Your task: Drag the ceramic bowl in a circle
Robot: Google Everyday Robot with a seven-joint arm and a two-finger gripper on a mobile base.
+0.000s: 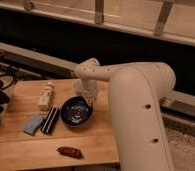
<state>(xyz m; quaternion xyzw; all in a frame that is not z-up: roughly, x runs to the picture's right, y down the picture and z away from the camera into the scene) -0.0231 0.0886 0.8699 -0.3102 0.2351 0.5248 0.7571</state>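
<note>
The gripper [89, 98] is seen lowered at the far rim of the ceramic bowl [76, 112], set mid-tabletop [26, 147]. A rim contact is judged suited to dragging. Whether the gripper is spread cannot be told.

ceramic bowl [76, 112]: glossy black to dark blue, faint light flecks inside
gripper [91, 99]: pale grey-white, sits at the bowl's far rim
arm [138, 100]: off-white, a few small dark dots on the shell
gripper part: translucent white
table top [21, 150]: light tan wood, faint grain lines
bottle [45, 96]: whitish, cream label
cloth [33, 124]: pale blue
bar [51, 120]: black with a thin light stripe
packet [70, 152]: dark red-brown
background: black band, beige rail above
</note>
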